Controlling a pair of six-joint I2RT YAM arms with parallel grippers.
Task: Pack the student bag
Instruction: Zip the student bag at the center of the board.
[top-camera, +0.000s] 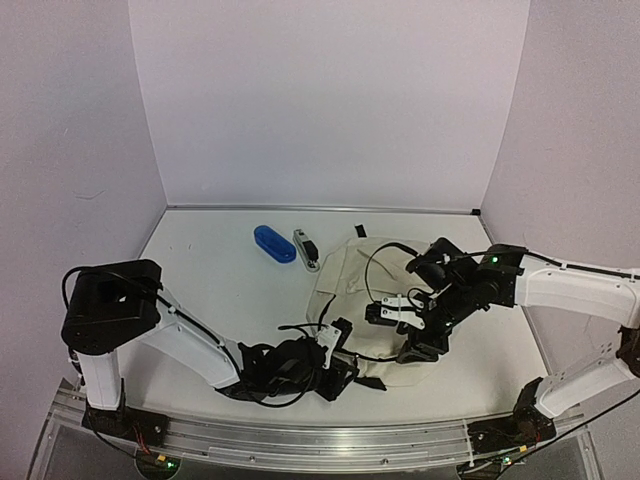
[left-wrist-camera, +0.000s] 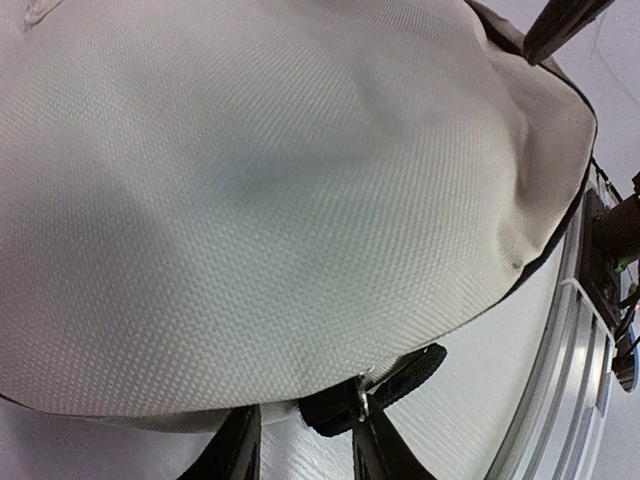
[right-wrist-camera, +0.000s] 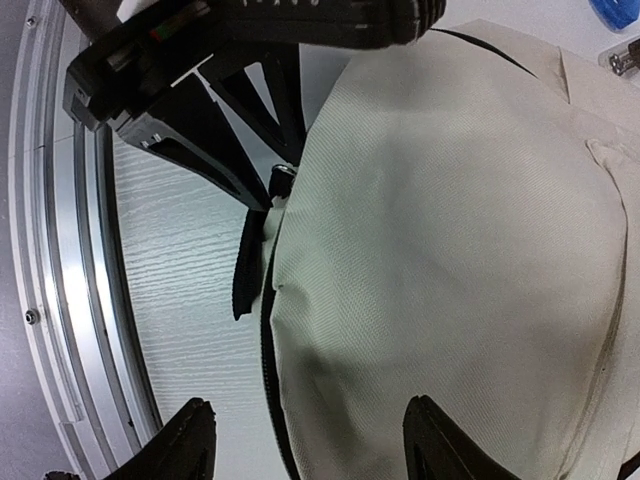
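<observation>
Lying flat on the white table (top-camera: 215, 290), the student bag (top-camera: 350, 290) is showing its cream front panel upward, with its near hem running close along the aluminium rail (right-wrist-camera: 60, 300).

Left gripper (left-wrist-camera: 305, 445) is reaching in low at the bag's near-left corner. Its fingers are standing narrowly apart on either side of a black strap tab (left-wrist-camera: 400, 375) and a small metal ring (left-wrist-camera: 360, 398) at the hem. Whether they are actually pinching either one cannot be told.

Right gripper (right-wrist-camera: 315, 440) is hanging over the bag's near half, jaws spread wide and holding nothing, with the bag's dark-trimmed edge and bare table showing below the gap.

Beyond the bag's far-left corner, a blue oblong case (top-camera: 273, 243) and a silver-grey item (top-camera: 305, 250) are lying side by side, the grey one nearer the bag.
</observation>
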